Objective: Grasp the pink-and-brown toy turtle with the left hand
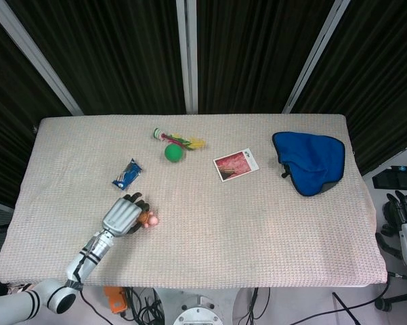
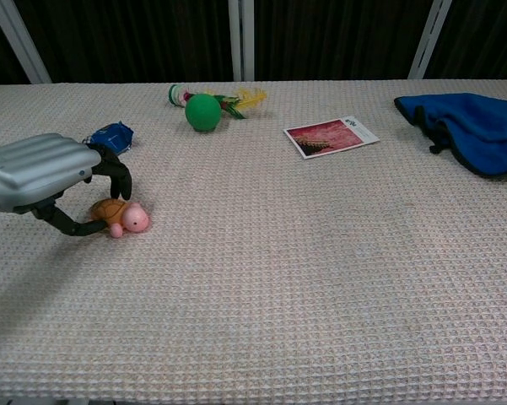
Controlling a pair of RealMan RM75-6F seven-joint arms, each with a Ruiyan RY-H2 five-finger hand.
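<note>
The pink-and-brown toy turtle (image 1: pixel 149 219) (image 2: pixel 120 216) lies low on the cloth-covered table (image 1: pixel 257 223), near its front left, with its pink head pointing right. My left hand (image 1: pixel 122 217) (image 2: pixel 44 174) is curled around it from the left. The dark fingers (image 2: pixel 118 174) arch over the brown shell and the thumb (image 2: pixel 72 226) sits against its rear, but the turtle is not yet gripped. My right hand (image 1: pixel 406 218) hangs off the table's right edge, holding nothing, fingers apart.
A blue packet (image 1: pixel 127 174) (image 2: pixel 110 135) lies just behind the left hand. Further back are a green ball (image 1: pixel 173 153) (image 2: pixel 202 111) and a feathered toy (image 1: pixel 179 140). A picture card (image 1: pixel 236 164) (image 2: pixel 331 136) and a blue cloth (image 1: pixel 311 161) (image 2: pixel 468 126) lie to the right.
</note>
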